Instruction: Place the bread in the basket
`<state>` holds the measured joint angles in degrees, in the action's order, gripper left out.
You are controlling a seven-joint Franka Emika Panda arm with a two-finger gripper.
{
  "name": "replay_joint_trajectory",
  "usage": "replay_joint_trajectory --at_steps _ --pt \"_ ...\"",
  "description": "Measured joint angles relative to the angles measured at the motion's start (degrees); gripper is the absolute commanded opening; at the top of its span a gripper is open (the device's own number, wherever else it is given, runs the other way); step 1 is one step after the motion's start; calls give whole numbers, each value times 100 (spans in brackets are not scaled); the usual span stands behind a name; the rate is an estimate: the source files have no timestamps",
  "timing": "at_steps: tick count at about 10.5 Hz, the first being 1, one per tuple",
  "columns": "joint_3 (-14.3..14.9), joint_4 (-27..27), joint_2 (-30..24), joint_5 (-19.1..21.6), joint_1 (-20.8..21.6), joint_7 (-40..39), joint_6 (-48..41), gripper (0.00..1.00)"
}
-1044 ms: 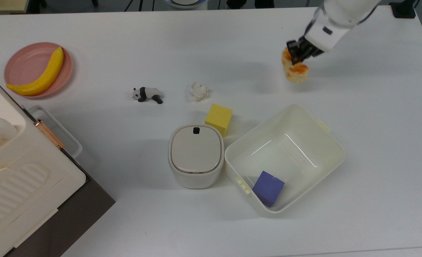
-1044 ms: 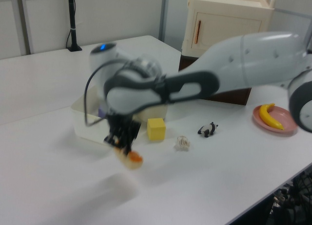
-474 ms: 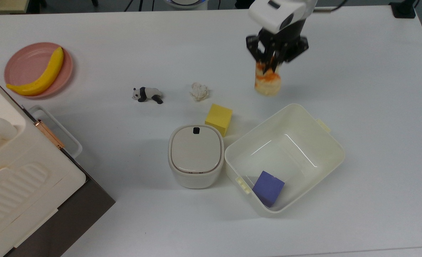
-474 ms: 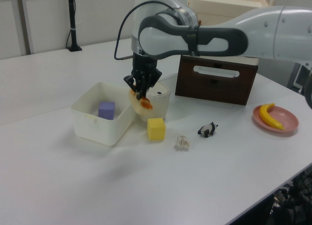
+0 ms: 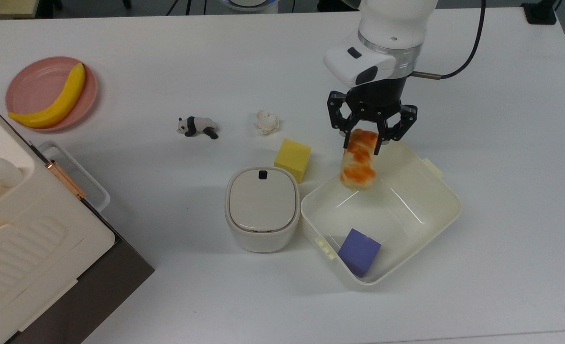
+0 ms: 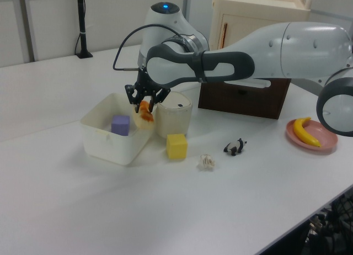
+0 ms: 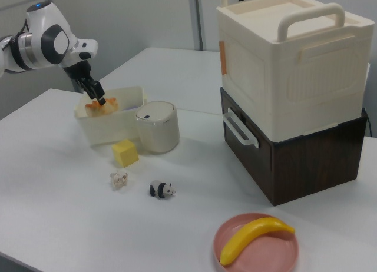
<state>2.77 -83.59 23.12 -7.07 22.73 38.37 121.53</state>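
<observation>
Black two-finger gripper (image 5: pixel 369 138) lets go of the orange-glazed cream toy bread (image 5: pixel 358 165), long axis roughly level, now moved over the cream-white squarish plastic basket (image 5: pixel 447 210) rim.

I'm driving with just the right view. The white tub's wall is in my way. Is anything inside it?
Observer: Yes. The top view shows a purple cube inside the basket, against the wall nearest the top view's bottom edge.
Operator: Is my bread right over the cube?
Observer: No. In the top view the bread, let go by the opening gripper, crosses the opposite rim, well apart from the cube.
Operator: Is there room for it?
Observer: Seemingly. The top view shows most of the basket's floor bare.
</observation>
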Motion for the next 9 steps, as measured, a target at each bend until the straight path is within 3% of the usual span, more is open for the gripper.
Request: replay_joint_trajectory --at_steps 4,5,9 --pt "66 150 -121 0 -124 37 -26 100" --pt "65 175 -269 1 -221 -86 -366 100" --pt "-2 191 -1050 521 -1387 -2365 -2495 100"
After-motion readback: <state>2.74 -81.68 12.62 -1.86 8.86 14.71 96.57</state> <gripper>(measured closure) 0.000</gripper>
